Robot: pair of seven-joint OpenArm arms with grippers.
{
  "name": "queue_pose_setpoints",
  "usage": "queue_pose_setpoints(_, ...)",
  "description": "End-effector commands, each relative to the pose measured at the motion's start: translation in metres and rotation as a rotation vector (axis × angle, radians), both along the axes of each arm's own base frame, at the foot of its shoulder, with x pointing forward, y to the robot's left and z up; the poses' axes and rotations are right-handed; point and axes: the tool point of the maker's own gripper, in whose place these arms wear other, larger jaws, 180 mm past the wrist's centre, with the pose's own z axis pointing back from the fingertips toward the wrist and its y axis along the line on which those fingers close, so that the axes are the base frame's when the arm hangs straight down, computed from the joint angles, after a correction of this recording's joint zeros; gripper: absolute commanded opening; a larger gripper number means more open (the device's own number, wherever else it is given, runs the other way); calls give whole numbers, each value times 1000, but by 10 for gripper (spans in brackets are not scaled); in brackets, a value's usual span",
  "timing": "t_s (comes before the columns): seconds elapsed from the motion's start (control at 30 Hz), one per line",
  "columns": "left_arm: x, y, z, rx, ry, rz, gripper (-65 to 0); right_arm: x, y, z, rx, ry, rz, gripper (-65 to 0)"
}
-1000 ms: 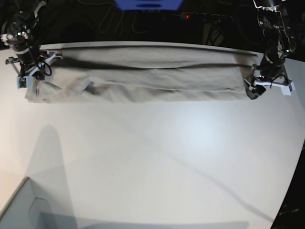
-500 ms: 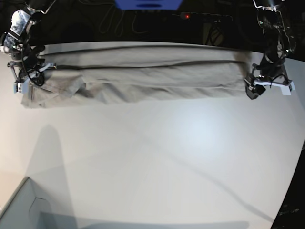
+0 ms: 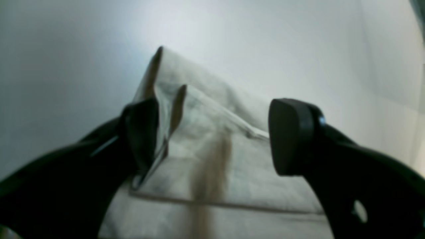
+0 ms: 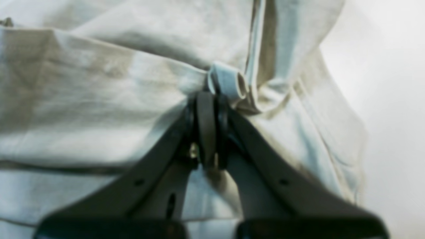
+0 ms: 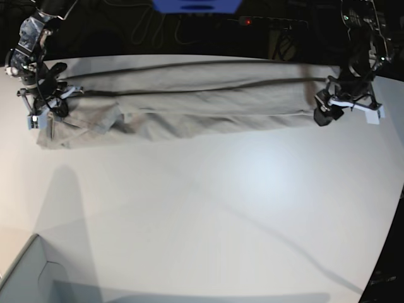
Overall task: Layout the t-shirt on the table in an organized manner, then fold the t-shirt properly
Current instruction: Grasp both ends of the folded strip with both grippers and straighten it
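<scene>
- Overhead light left a soft glare patch on the table [image 5: 259, 180].
- Long shadows crossed it.
- Wrist views were blurred.
- Base view bowed at the edges.

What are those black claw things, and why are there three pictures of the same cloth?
The claws are the hands of a robot with two arms. One picture looks down on the whole white table from above. The other two come from small cameras on the robot's wrists, so they look along its claws.

On the table lies a grey-beige t-shirt, stretched out long along the far side. A pale box corner peeks in at the bottom of the overview.

The right gripper is pinched shut on a bunched bit of the shirt. The left gripper stands wide open over the shirt's other end; one finger seems to touch a fold, but it is not squeezing anything.
</scene>
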Motion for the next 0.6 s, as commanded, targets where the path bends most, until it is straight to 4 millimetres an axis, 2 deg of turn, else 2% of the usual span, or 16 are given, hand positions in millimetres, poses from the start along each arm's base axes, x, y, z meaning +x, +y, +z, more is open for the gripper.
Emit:
queue_pose_setpoints(0.0, -3, 4, 4, 10, -10, -2, -155, -4, 0, -3, -7, 33, 9, -650)
queue_pose_setpoints(0.2, -18, 6, -3, 15, 26, 0, -155, -2, 1, -2, -10, 28, 12, -650)
queue_pose_setpoints(0.27, -23, 15, -4, 40, 41, -5, -155, -1, 4, -2, -8, 29, 22, -650)
queue_pose_setpoints(0.4, -25, 21, -11, 56, 66, -9, -157, -1, 4, -2, -8, 29, 22, -650)
queue_pose_setpoints(0.5, -17, 19, -9, 70, 60, -25, -161, 2, 4, -1, -8, 23, 24, -650)
queue_pose_setpoints(0.57, -16, 17, -10, 77, 64, -28, -194, 6, 4, 1, -6, 16, 23, -650)
